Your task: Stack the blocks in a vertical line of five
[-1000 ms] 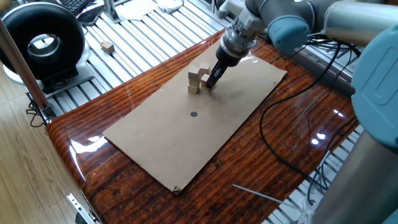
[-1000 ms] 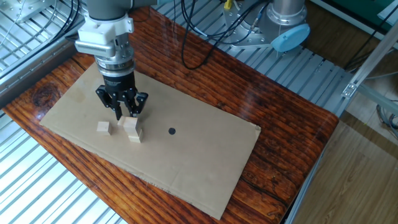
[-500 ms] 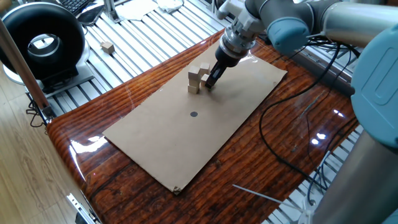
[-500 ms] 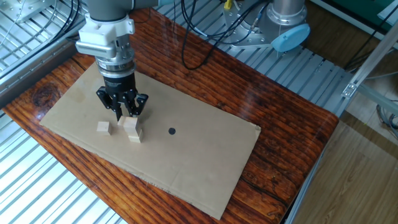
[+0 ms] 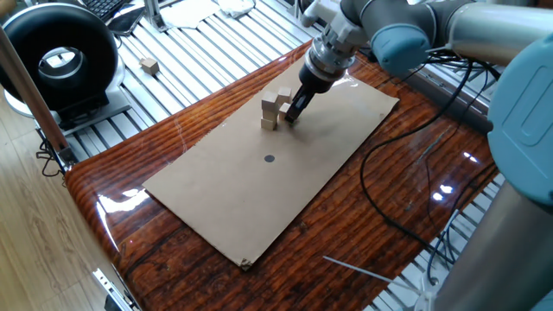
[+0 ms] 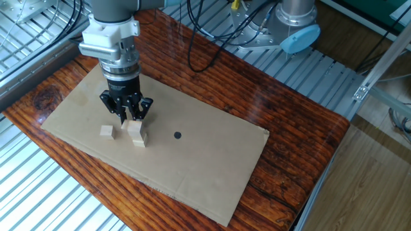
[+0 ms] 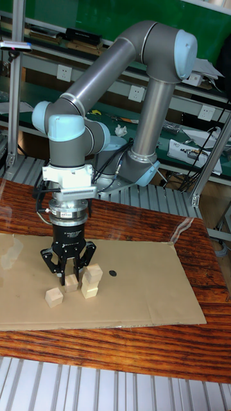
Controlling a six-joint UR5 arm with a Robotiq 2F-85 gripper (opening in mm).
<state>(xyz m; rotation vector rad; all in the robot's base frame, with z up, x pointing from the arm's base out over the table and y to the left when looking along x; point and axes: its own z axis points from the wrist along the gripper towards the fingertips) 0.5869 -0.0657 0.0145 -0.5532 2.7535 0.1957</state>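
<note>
Two blocks stand stacked, one block on top of another; this stack also shows from the opposite side as the stack. My gripper is down on the cardboard just beside it, fingers against the sides of a third block. A single block lies loose to the left, also the single block. Another block lies off the table on the metal slats. From above, the stack hides most of the held block.
A brown cardboard sheet with a small dark round spot covers the glossy wooden table. Black cables trail over the table on the robot's side. A black round device stands beyond the table's end.
</note>
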